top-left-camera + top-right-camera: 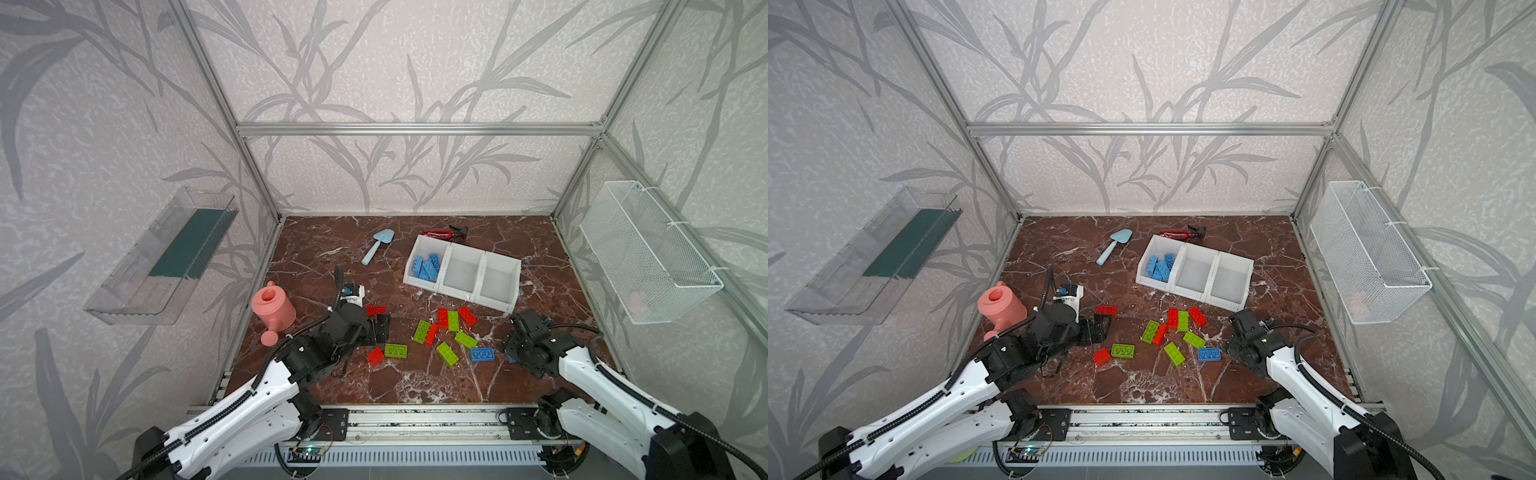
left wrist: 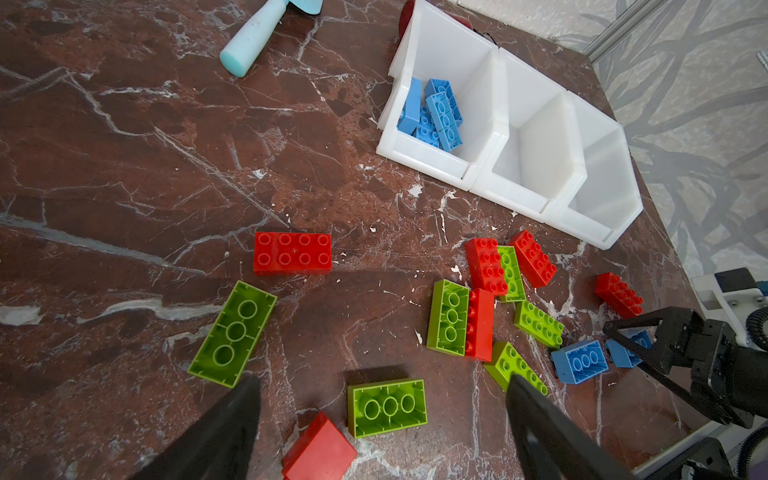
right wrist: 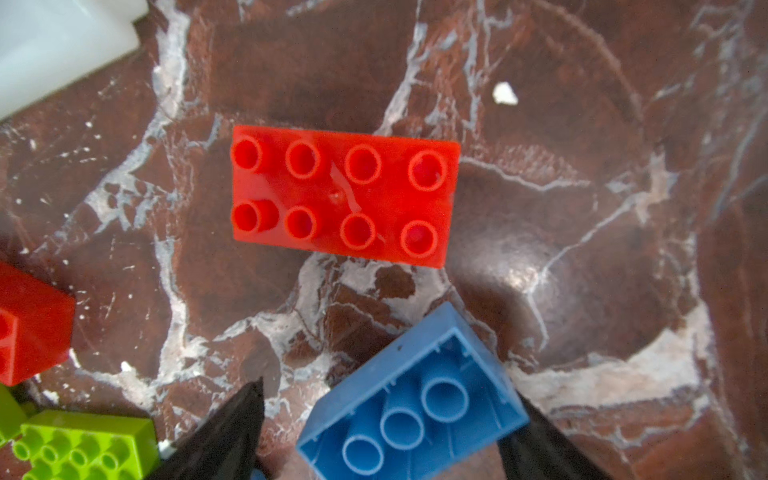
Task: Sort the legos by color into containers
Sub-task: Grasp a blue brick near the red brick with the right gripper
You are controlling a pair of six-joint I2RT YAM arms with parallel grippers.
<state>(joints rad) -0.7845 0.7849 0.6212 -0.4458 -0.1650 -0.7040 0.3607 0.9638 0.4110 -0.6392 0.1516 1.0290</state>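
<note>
The blue plastic lego brick (image 3: 415, 415) is light, hard and slippery, so pinch its flat sides; the right gripper (image 3: 388, 392) is open around it, the left gripper (image 2: 382, 376) open, empty

The worktop (image 2: 124, 166) looks like polished red-brown marble with white veins. The legos (image 2: 293, 251) are glossy moulded plastic; the containers (image 2: 424, 164) smooth, white, matt plastic.
</note>
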